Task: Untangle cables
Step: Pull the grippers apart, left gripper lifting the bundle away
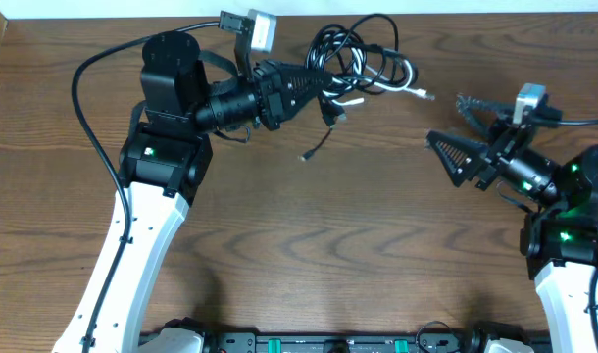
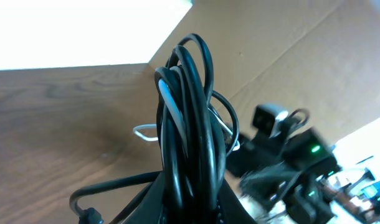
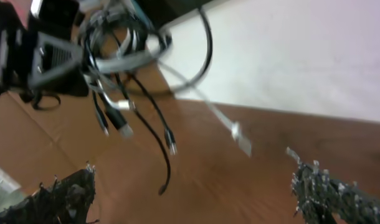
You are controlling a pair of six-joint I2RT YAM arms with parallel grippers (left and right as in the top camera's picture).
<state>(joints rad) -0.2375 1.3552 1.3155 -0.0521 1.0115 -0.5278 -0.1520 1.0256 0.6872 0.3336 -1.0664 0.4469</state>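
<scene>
A tangled bundle of cables (image 1: 363, 61), mostly black with one white strand, is held up over the top middle of the table. My left gripper (image 1: 314, 78) is shut on the bundle's left side. In the left wrist view the cables (image 2: 187, 118) rise straight out from between the closed fingers. Loose plug ends (image 1: 319, 142) hang down and a white-ended plug (image 1: 422, 94) sticks out to the right. My right gripper (image 1: 446, 123) stands wide open at the right, apart from the bundle, nothing between its fingers (image 3: 65, 196). The right wrist view shows the cables (image 3: 124, 81) ahead, blurred.
The wooden table (image 1: 309, 245) runs under both arms. Thick black arm cables (image 1: 93, 78) loop at the left. A dark bar of equipment (image 1: 328, 343) lines the front edge. The right arm base (image 1: 569, 230) stands at the right.
</scene>
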